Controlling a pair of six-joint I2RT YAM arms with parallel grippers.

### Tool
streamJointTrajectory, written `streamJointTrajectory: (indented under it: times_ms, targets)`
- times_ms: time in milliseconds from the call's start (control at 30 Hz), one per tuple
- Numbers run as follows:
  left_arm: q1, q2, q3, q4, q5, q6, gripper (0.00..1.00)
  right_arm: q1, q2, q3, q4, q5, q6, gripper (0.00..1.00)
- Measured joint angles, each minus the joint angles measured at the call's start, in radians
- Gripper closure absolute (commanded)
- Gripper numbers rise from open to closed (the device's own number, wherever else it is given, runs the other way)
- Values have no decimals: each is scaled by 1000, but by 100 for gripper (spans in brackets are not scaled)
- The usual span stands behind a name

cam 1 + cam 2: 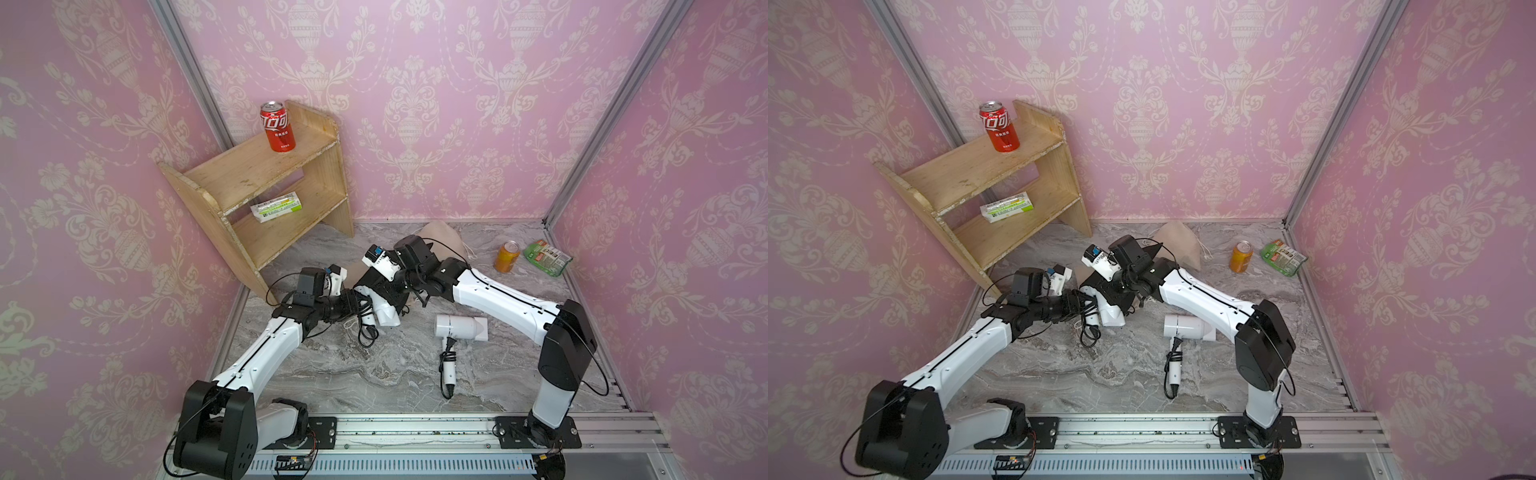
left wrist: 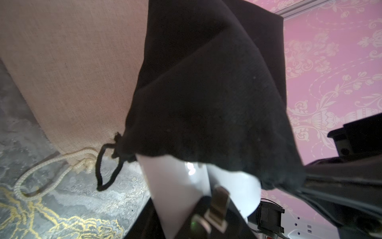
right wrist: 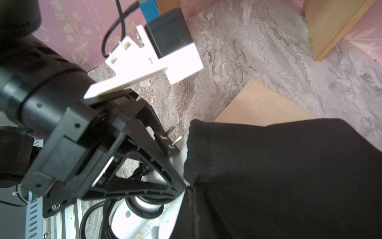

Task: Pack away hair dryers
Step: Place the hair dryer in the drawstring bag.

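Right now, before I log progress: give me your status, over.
Left pincer shut on dryer, part inside black pouch. Right pincer shut on that pouch. Second dryer lies loose nearby, not blocking.

A red cola can [image 1: 277, 126] stands atop the wooden shelf [image 1: 257, 166], a green-and-white box [image 1: 276, 206] on its lower board. On the counter [image 1: 374, 374], an orange can [image 1: 507, 257] stands beside a green packet [image 1: 547, 257].

One white hair dryer [image 1: 388, 315] stands tilted at bench centre, its upper part inside a black pouch [image 2: 206, 93], black cord [image 1: 368, 334] trailing toward 7 o'clock. A second white dryer [image 1: 457, 327] lies bare on its side at its 3 o'clock, its bundled cord [image 1: 448, 368] running toward 6 o'clock.
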Motion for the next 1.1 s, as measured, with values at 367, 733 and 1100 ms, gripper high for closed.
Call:
streamJointTrajectory:
  times_ms: [367, 733, 1100]
  targets:
    - [-14, 36, 2, 70, 55, 0, 86, 0, -9, -7, -17, -1, -39, 100]
    - [-18, 87, 40, 132, 65, -16, 86, -26, -178, -180, 8, 3, -35, 100]
    - [20, 110, 71, 193, 47, -63, 86, -35, -199, -241, 31, -5, 7, 100]
